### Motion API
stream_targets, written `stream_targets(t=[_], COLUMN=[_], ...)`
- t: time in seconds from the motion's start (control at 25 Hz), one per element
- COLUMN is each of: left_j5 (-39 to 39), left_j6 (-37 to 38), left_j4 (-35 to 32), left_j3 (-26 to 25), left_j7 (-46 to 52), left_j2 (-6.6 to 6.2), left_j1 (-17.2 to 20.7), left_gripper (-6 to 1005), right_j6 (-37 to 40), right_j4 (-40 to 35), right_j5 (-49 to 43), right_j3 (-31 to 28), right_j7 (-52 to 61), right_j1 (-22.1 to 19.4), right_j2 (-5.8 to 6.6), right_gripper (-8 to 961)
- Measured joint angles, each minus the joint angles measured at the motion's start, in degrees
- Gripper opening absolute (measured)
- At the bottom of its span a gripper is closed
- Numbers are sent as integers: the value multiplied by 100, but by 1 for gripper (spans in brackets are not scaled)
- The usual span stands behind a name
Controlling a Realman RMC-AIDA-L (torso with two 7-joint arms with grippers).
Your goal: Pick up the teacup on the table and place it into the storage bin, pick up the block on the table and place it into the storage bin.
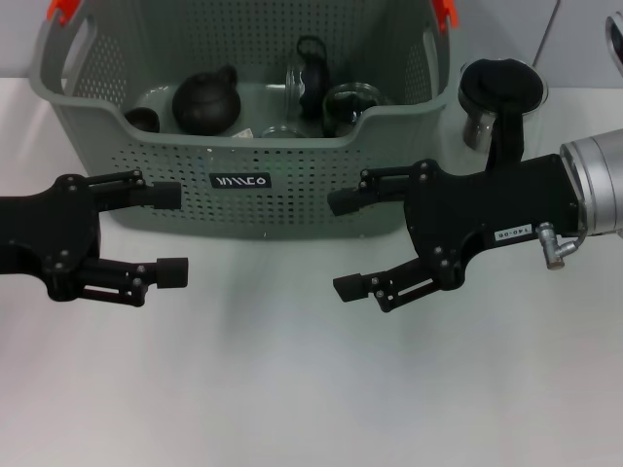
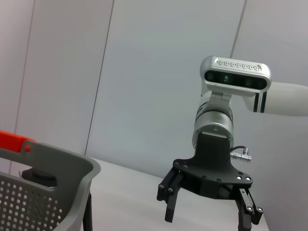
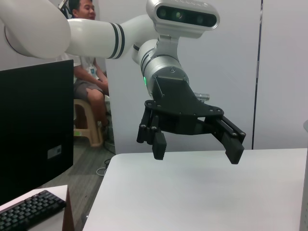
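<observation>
We see bare table in front; the storage bin and glass jug block the back.

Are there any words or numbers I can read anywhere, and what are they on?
White letters on the small black label on the storage bin: too stylised to read.
White sticker on the right gripper: too small to read.
White tag on the black monitor: too blurred.

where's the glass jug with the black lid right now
In the head view the glass jug stands on the table just outside the storage bin's right end, behind the right gripper.
</observation>
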State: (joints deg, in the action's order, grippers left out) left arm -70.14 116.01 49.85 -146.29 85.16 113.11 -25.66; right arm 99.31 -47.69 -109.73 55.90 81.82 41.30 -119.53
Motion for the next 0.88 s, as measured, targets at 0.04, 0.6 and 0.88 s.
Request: stream_targets(t=[0.04, 0.6, 0.88], left_j5=[0, 0, 0], left_j6=[0, 0, 1], left_j4=[0, 0, 0], left_j3=[-1, 0, -1], left_j7=[0, 0, 0], left_j2=[0, 0, 0], left_j1=[0, 0, 0], left_gripper=[951, 951, 951], right_j6=[0, 0, 0], right_j4=[0, 0, 0], right_j5=[0, 0, 0], right_j3=[0, 0, 0], right_j7=[0, 0, 0], right_j1=[0, 0, 0], right_j2=[0, 0, 0], right_gripper=[946, 947, 947])
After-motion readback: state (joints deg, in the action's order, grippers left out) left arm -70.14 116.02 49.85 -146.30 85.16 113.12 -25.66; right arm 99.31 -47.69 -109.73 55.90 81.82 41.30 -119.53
